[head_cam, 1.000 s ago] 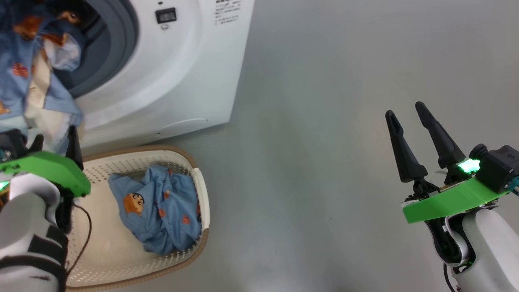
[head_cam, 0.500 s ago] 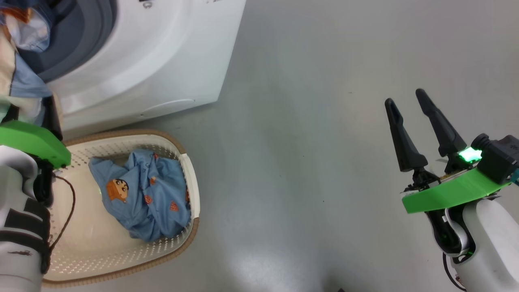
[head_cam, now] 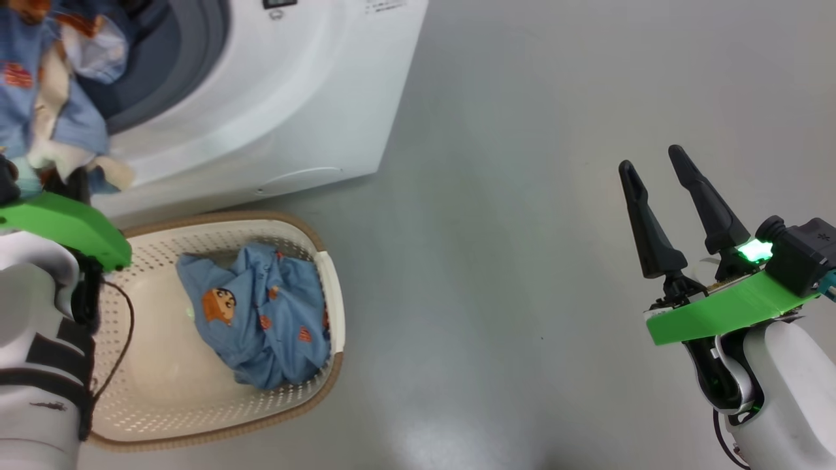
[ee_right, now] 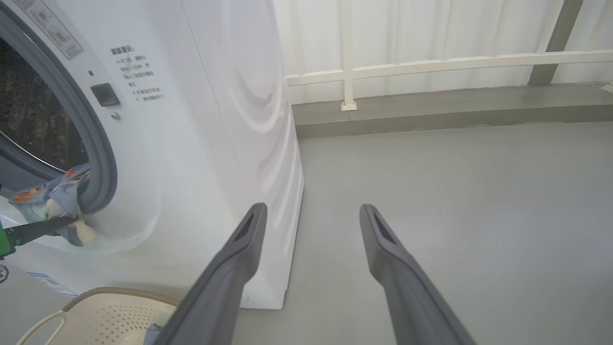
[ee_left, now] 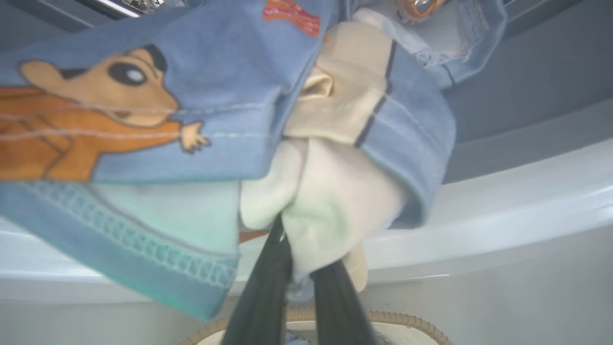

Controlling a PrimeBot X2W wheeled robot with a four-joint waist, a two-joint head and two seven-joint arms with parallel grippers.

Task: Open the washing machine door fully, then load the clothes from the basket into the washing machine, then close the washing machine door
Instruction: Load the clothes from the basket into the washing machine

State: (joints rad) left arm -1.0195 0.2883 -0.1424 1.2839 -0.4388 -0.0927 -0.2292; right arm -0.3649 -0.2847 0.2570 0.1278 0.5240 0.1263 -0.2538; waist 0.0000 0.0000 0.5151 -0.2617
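The white washing machine (head_cam: 294,98) stands at the upper left, its grey gasket (ee_right: 103,158) ringing the mouth. A bundle of light blue and cream clothes (head_cam: 39,98) hangs over the lower lip of the mouth. My left gripper (ee_left: 282,230) is shut on a cream fold of that bundle, and it also shows as a dark finger (ee_right: 43,227) beside the machine. More blue clothes (head_cam: 261,320) lie in the cream basket (head_cam: 333,307) on the floor before the machine. My right gripper (head_cam: 652,159) hangs open over the floor at the right, holding nothing. The washing machine door is out of view.
Grey floor (head_cam: 496,261) lies between the machine and my right arm. In the right wrist view a low step (ee_right: 431,110) and a white railing (ee_right: 431,64) run along the back wall, to the right of the machine.
My left gripper has shut on the cream fold of the hanging clothes. The head camera has shifted, so the whole picture has slid. The right gripper has kept still.
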